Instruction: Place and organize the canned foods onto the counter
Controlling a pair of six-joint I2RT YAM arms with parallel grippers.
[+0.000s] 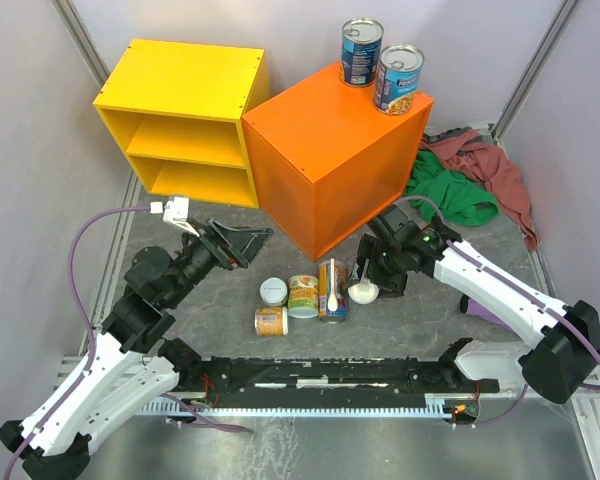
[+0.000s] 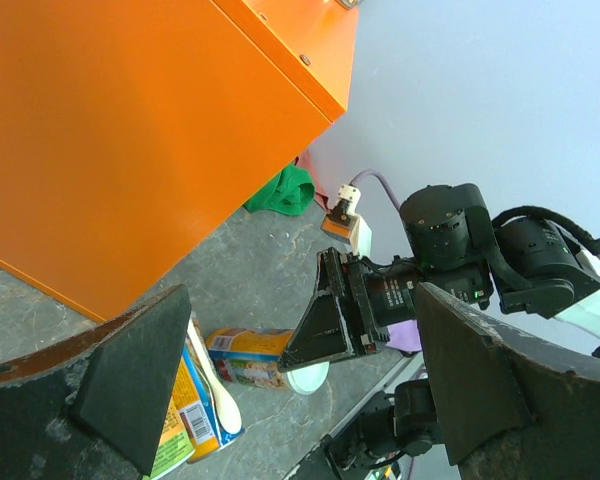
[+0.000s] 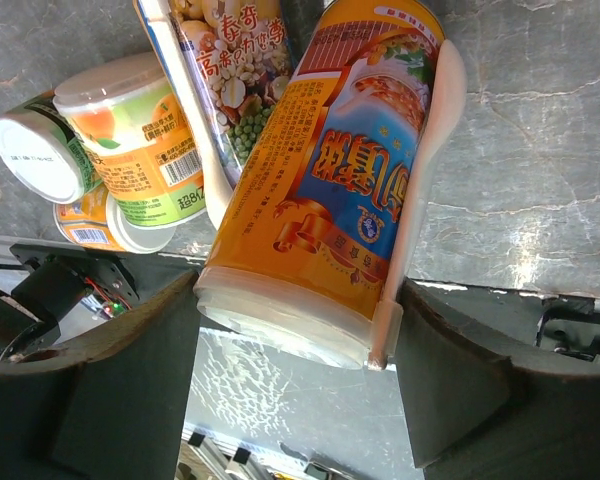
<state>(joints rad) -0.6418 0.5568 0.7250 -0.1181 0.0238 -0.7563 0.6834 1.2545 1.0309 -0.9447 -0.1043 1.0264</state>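
Two blue-labelled cans [image 1: 361, 52] [image 1: 397, 78] stand on the orange counter [image 1: 330, 170]. On the table in front of it are a short white-lidded can [image 1: 272, 291], a green-orange can [image 1: 303, 296], a tall can with a white spoon [image 1: 332, 290] and an orange can lying down [image 1: 270, 321]. My right gripper [image 1: 365, 272] [image 3: 295, 300] is shut on an orange-yellow can [image 3: 330, 170] near its white lid, low over the table; it also shows in the left wrist view [image 2: 245, 358]. My left gripper [image 1: 235, 245] [image 2: 298, 300] is open and empty beside the counter's front face.
A yellow open shelf unit [image 1: 180, 110] stands left of the counter. Green cloth [image 1: 450, 195] and red cloth [image 1: 490, 165] lie at the right behind my right arm. Grey walls close in on the left, right and back.
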